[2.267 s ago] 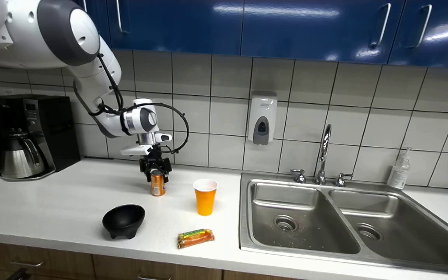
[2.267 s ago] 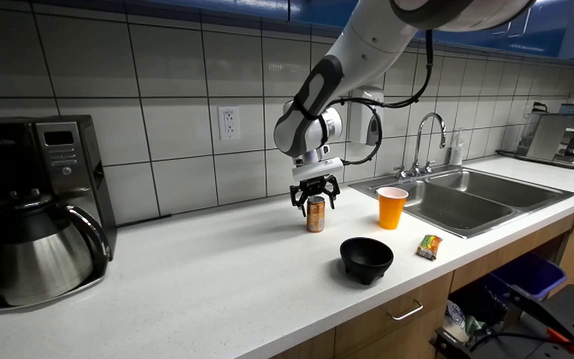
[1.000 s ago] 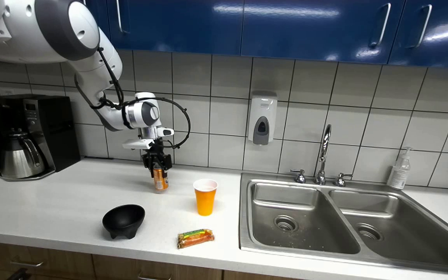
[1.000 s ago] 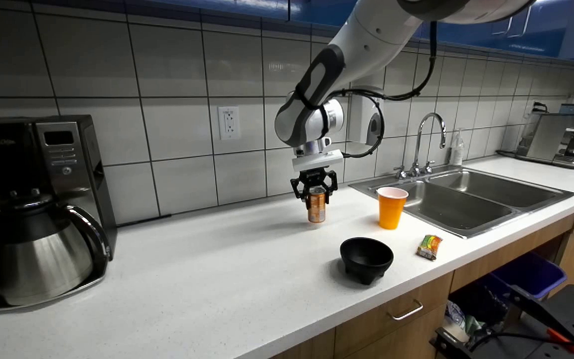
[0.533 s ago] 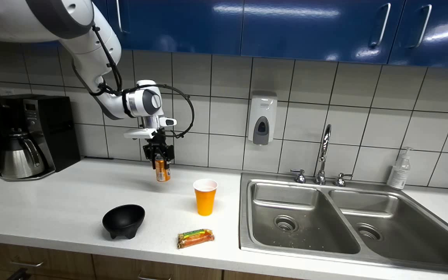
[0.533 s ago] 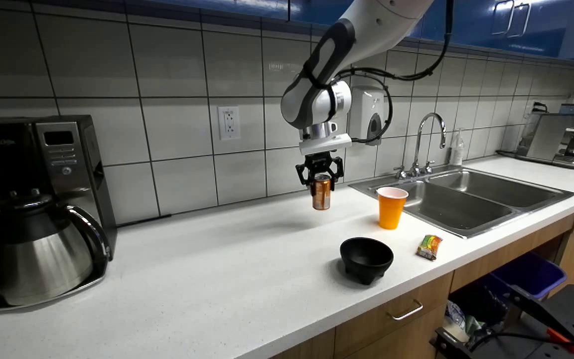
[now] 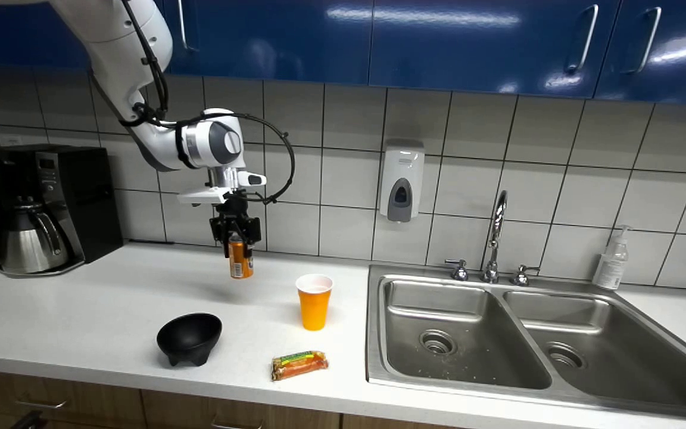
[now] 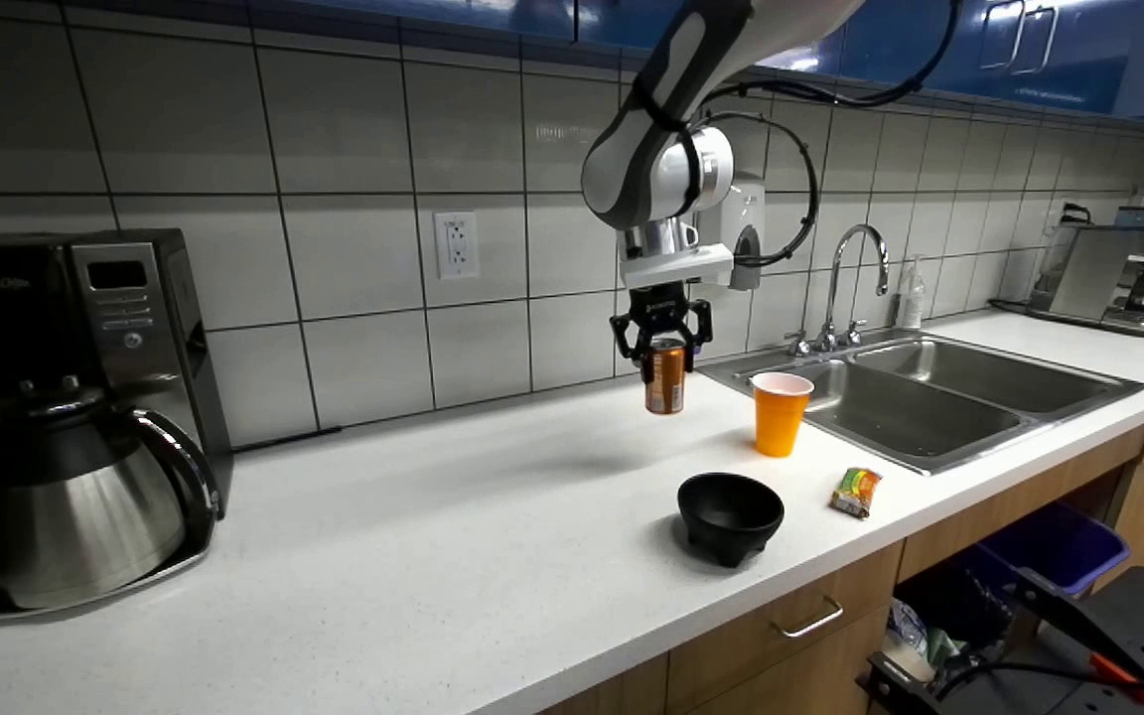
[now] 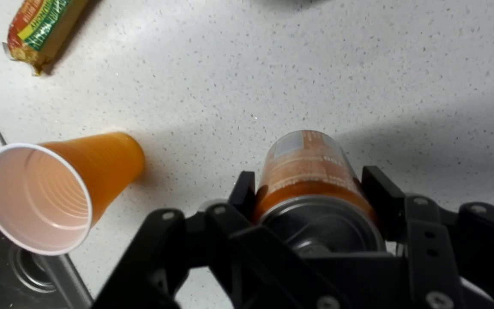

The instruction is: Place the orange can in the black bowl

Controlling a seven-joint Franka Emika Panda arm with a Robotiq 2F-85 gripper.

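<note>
The gripper (image 8: 667, 365) has its jaws pinching the orange can (image 8: 665, 393) by its upper part, with fingertips (image 9: 382, 199) on both sides of it in the wrist view; the can hangs nearly upright above the white counter (image 8: 383, 556), its base clear of the surface, and is not yet over the black bowl (image 7: 189, 335), which stands nearer the counter's front edge; a slip seems possible, since the metal looks smooth and nothing supports the can from below; a path straying toward the sink (image 7: 375, 333) would risk clipping the orange cup (image 7: 314, 305), which looks light and would probably topple; too low an approach could strike the bowl's rim, tipping it on its short feet or shoving it toward the edge; releasing off-centre or too high might leave the can leaning, or send it out over the rim; the wrist view does not clearly show the bowl, so aim could suffer.
</note>
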